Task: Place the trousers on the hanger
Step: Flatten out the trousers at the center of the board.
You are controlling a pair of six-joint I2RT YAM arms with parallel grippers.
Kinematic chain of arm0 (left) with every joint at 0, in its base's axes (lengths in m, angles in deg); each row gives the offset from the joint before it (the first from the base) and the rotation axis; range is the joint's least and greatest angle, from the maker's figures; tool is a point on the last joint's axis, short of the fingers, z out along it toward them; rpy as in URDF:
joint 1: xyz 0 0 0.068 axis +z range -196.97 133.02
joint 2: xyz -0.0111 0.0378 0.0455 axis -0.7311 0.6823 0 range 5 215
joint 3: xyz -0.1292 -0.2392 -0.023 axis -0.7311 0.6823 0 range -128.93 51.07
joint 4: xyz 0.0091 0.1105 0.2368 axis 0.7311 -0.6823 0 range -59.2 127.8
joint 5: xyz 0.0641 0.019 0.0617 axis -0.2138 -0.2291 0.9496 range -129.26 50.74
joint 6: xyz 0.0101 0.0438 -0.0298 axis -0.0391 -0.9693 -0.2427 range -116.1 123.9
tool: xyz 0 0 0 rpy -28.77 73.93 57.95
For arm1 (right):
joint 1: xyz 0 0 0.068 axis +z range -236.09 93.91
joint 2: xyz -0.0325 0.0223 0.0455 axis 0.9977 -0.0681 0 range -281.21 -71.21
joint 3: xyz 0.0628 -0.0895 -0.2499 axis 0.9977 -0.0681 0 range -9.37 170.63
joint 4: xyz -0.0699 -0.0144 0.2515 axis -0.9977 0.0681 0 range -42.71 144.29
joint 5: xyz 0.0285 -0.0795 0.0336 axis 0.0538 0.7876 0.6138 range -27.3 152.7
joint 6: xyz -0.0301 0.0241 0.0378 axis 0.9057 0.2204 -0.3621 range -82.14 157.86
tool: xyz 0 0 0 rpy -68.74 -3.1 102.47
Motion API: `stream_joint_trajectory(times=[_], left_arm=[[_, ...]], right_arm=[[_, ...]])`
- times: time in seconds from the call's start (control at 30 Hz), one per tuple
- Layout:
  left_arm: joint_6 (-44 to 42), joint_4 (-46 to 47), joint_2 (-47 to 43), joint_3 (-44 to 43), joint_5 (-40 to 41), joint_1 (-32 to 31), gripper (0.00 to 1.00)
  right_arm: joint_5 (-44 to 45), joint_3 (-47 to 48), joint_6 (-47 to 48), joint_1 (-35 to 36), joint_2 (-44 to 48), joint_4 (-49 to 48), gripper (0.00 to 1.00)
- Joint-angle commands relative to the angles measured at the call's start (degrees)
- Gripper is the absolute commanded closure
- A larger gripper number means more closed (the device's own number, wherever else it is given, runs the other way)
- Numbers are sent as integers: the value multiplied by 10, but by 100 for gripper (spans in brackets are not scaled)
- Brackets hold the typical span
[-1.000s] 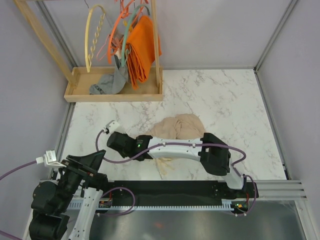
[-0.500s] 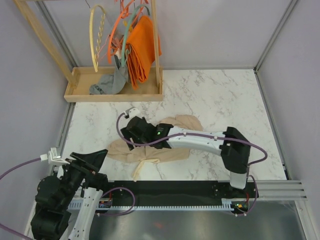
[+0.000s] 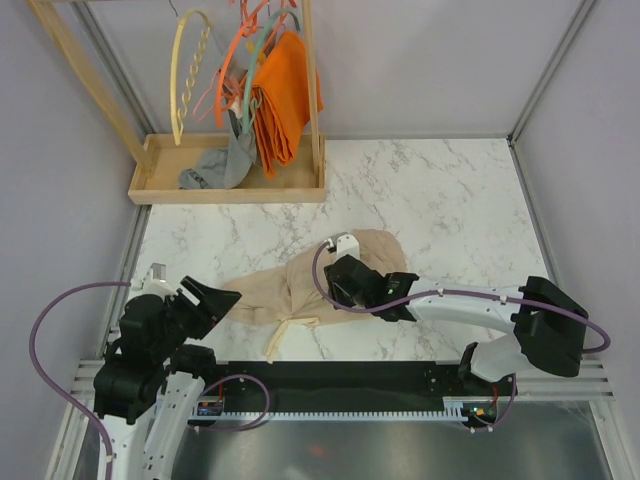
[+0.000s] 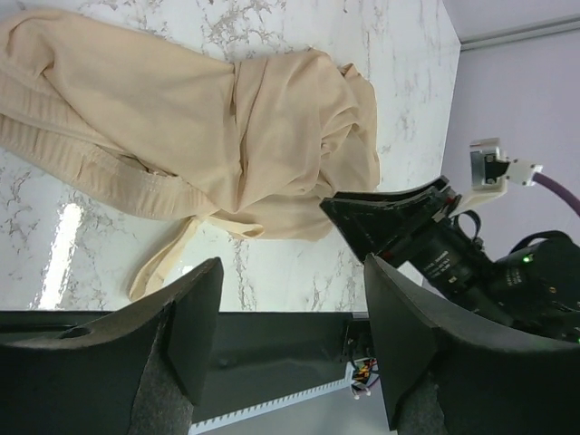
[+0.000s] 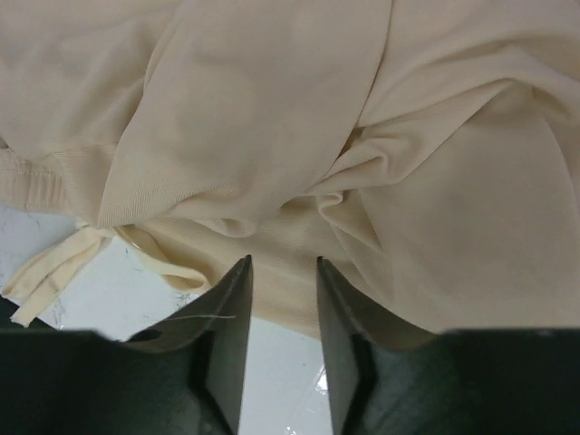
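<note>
The beige trousers (image 3: 275,295) lie crumpled on the marble table, one end stretched toward the left and a drawstring (image 3: 283,335) trailing to the front edge. My right gripper (image 3: 338,285) hovers over their bunched middle. In the right wrist view its jaws (image 5: 283,267) stand open with a narrow gap, fabric (image 5: 272,109) just beyond the tips and nothing between them. My left gripper (image 3: 222,300) sits by the trousers' left end, wide open (image 4: 292,272) and empty, with the trousers (image 4: 227,136) ahead of it. The pale yellow hanger (image 3: 185,75) hangs on the rack at the back left.
A wooden rack with a tray base (image 3: 230,188) stands at the back left. It holds an orange cloth (image 3: 285,95), orange and teal hangers (image 3: 240,60) and a grey garment (image 3: 213,170). A black rail (image 3: 330,385) runs along the near edge.
The right gripper drew the trousers' end out to the left, let go and pulled back right over the bunched part. The left arm came down toward the trousers' left end.
</note>
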Motion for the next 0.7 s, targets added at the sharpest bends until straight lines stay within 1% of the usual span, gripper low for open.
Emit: stream_joint_trajectory(times=[0.0, 0.07, 0.1, 0.17, 0.3, 0.37, 0.43, 0.5, 0.53, 0.57, 0.6, 0.63, 0.67], left_arm=[[17, 33, 2, -4, -28, 2, 29], [14, 33, -1, -2, -33, 2, 29], [13, 32, -3, -2, -34, 2, 30], [17, 32, -11, 2, -37, 2, 30], [22, 33, -19, 9, -41, 2, 30], [22, 33, -18, 11, -40, 2, 30], [22, 32, -16, 10, -39, 2, 30], [20, 33, -15, 9, -37, 2, 30], [19, 32, -14, 8, -37, 2, 30], [18, 32, -14, 7, -36, 2, 30], [17, 32, -15, 6, -36, 2, 30], [16, 32, -16, 6, -33, 2, 30], [15, 32, -16, 4, -33, 2, 30]], right_arm=[[-19, -7, -20, -1, -9, -82, 54], [-18, -6, -24, -6, -21, -89, 36], [-20, -5, -24, -7, -32, -94, 35], [-17, -2, -23, -8, -40, -103, 33], [-28, 5, -29, -14, -68, -116, 33], [-35, 16, -32, -16, -84, -115, 35], [-34, 20, -32, -16, -89, -138, 39], [-39, 28, -31, -22, -96, -152, 51], [-42, 42, -33, -30, -98, -151, 72], [-38, 48, -35, -33, -94, -151, 84], [-32, 54, -38, -37, -89, -151, 93], [-27, 65, -39, -47, -81, -152, 100], [-15, 73, -43, -55, -65, -151, 100]])
